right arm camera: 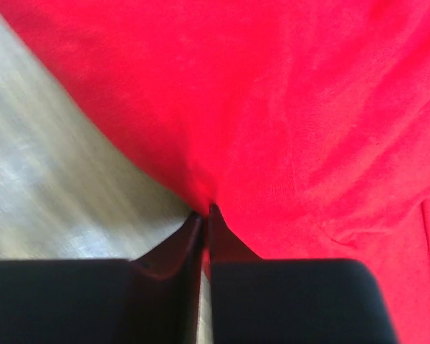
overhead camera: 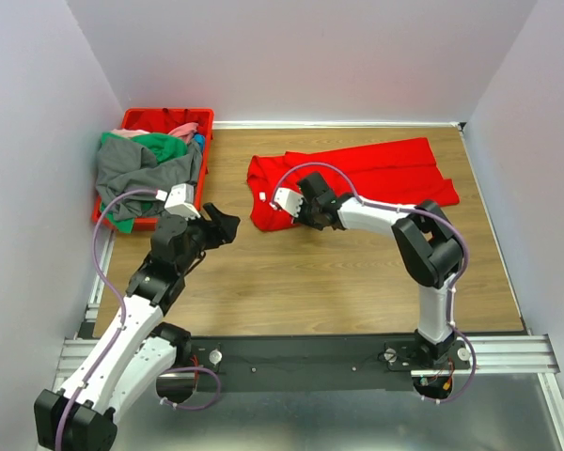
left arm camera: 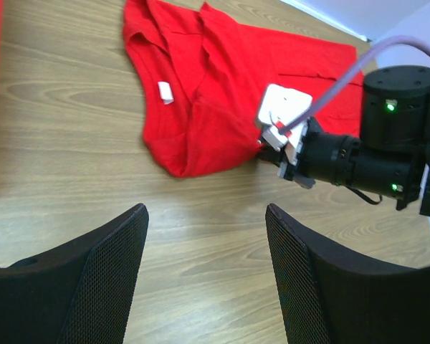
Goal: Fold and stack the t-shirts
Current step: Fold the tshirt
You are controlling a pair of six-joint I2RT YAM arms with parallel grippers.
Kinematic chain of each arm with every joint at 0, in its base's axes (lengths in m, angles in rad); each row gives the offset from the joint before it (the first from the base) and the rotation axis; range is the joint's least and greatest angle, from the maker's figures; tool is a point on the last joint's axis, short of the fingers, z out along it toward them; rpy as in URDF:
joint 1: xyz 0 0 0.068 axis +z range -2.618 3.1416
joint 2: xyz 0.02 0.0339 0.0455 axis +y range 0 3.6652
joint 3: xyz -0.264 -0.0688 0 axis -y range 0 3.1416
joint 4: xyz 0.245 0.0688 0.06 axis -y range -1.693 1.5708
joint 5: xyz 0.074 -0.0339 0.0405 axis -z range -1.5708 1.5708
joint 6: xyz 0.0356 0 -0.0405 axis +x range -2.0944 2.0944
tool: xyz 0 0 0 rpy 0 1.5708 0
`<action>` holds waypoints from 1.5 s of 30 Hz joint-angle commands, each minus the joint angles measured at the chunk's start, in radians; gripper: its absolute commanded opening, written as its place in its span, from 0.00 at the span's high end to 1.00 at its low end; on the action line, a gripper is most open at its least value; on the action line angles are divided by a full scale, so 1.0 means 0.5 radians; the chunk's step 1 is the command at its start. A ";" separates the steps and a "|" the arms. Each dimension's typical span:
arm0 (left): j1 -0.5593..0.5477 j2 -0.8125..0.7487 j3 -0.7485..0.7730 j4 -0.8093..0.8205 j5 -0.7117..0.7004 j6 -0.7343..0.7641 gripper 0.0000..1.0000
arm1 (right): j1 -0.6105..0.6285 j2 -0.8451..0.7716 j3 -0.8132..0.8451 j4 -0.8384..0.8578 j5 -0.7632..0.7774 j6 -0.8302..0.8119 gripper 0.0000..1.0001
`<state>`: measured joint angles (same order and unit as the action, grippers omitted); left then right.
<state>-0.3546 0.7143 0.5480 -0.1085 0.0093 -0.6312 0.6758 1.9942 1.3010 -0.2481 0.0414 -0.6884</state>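
Red t-shirt [overhead camera: 376, 174], rumpled, white neck label [left arm camera: 165, 92] showing, lies on the wooden table [overhead camera: 291, 282]. The right gripper [right arm camera: 204, 213] pinches its near edge; the left gripper [overhead camera: 224, 225] hangs wide open nearby, apart.

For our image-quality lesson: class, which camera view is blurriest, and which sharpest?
Top view: evenly lit and sharp. Left wrist view: red shirt crisp. Right wrist view: blurriest, the table smeared, the right claw dark with little detail.
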 commanded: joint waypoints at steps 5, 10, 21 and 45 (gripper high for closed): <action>0.010 -0.146 0.260 -0.264 -0.258 0.253 0.25 | 0.359 -0.162 -0.307 -0.019 -0.147 0.140 0.97; 0.010 -0.250 0.251 -0.280 -0.221 0.296 0.25 | 0.618 -0.178 -0.289 -0.071 -0.153 0.315 0.76; 0.007 -0.407 0.260 -0.216 -0.028 0.483 0.23 | 0.199 -0.436 -0.074 -0.292 -0.376 0.315 0.26; 0.010 -0.527 0.143 -0.007 0.122 0.710 0.20 | -0.916 -1.129 -0.795 -0.676 -0.804 -0.249 0.00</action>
<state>-0.3546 0.4507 0.6319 -0.1356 0.0402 -0.2947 0.2390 1.4845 0.9497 -0.5526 -0.3553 -0.7582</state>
